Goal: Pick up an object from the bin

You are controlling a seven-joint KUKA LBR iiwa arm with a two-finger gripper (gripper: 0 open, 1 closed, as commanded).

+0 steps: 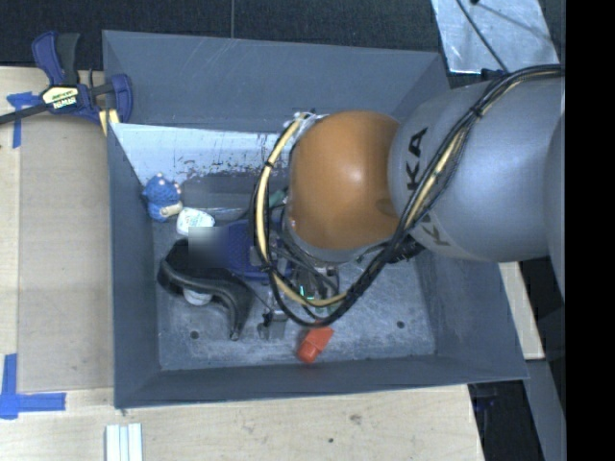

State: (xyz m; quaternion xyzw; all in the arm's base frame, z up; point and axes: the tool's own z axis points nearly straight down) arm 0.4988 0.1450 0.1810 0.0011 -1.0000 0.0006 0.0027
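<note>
- Camera view: gripper point(271, 321) sits low in the bin; I cannot tell how its jaws stand.
- Black curved thing point(204, 279) just beside the jaws may snag or slip.
- Orange block point(312, 346) close by might get nudged.

One orange block point(312, 345), one black curved piece point(206, 280), one small blue lump point(161, 198).

Hidden: middle of bin point(404, 320) floor, under my orange wrist cover point(341, 181) | Part-hidden: blue thing point(231, 248), right end beneath my wrist | Unidentifiable: small blue-white lump point(163, 198) by left wall; blurred white piece point(196, 221)
</note>
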